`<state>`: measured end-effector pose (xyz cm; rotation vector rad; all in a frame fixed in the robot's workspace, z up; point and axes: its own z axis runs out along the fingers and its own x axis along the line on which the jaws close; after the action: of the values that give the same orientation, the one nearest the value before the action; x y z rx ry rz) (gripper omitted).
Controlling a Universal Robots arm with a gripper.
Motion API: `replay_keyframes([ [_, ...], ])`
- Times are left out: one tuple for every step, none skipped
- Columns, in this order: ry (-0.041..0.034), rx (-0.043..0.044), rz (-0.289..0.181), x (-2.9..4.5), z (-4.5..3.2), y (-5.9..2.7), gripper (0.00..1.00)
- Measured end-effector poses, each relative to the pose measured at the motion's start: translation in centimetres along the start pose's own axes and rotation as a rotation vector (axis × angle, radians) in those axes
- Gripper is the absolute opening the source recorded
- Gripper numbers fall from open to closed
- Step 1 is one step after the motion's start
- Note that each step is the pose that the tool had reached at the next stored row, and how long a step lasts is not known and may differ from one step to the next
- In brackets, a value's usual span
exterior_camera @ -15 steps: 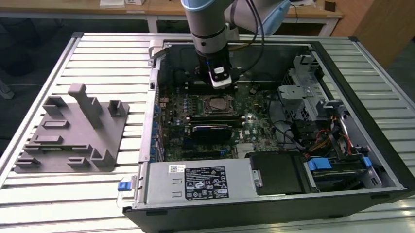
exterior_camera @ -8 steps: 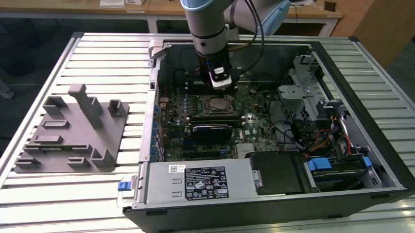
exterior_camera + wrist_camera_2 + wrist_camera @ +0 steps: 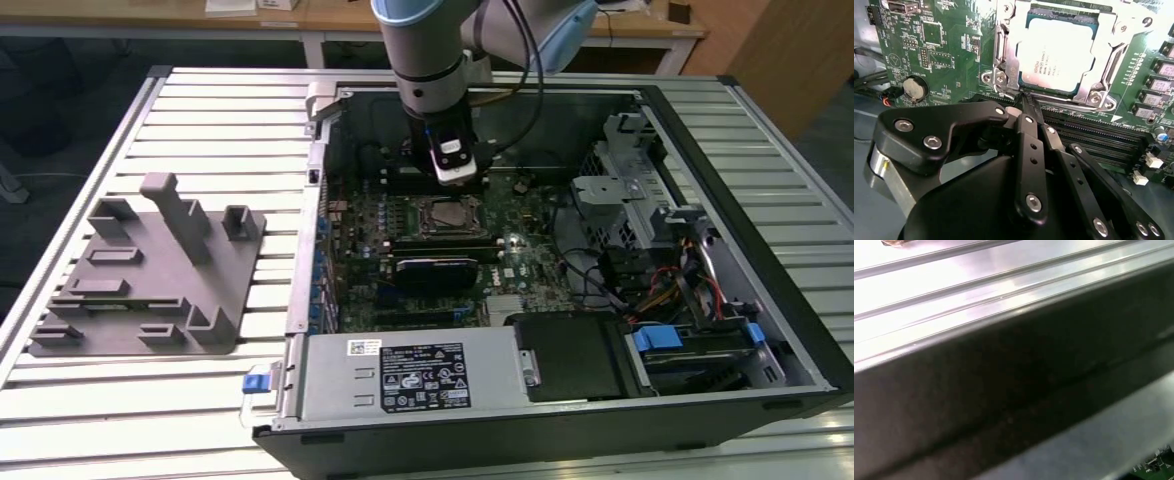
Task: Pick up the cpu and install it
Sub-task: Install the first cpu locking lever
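The cpu lay flat in its socket on the board, inside the metal frame, so it looked already seated. The gripper stood just beside the socket's near edge. Its fingers were pressed together with no gap at the tips, and they held nothing.

I judged the risk to be at the frame. The closed tips were very near the latch side, and a small slide toward the socket could scrape the cpu or bend the frame. A push down could also hit the slots next to it.

The exterior view showed the whole case and the grey fixture on the table, well apart from the arm. The second wrist view gave the seated cpu and the closed tips. The first wrist view showed table ribs and a dark case wall.
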<state>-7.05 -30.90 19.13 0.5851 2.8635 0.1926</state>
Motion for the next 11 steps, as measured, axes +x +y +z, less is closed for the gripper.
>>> replay_keyframes([
  [0.0004, -0.0011, 0.000, 0.00, 0.00, -0.01, 0.11],
  [0.0005, -0.0011, 0.000, 0.00, 0.00, -0.01, 0.11],
  [0.0005, -0.0011, 0.000, 0.00, 0.00, -0.01, 0.11],
  [0.0005, -0.0013, 0.000, 0.00, 0.01, -0.01, 0.11],
  [0.0005, -0.0013, 0.000, -0.01, 0.00, -0.01, 0.11],
  [0.0005, -0.0012, 0.000, -0.01, -0.02, -0.01, 0.11],
  [0.0004, -0.0010, 0.000, -0.02, -0.06, 0.00, 0.11],
  [0.0002, -0.0005, 0.000, -0.03, -0.12, 0.01, 0.11],
  [-0.0001, 0.0000, 0.000, -0.05, -0.18, 0.02, 0.11],
  [-0.0003, 0.0006, 0.000, -0.06, -0.26, 0.04, 0.11],
  [-0.0007, 0.0013, 0.000, -0.07, -0.34, 0.05, 0.11],
])
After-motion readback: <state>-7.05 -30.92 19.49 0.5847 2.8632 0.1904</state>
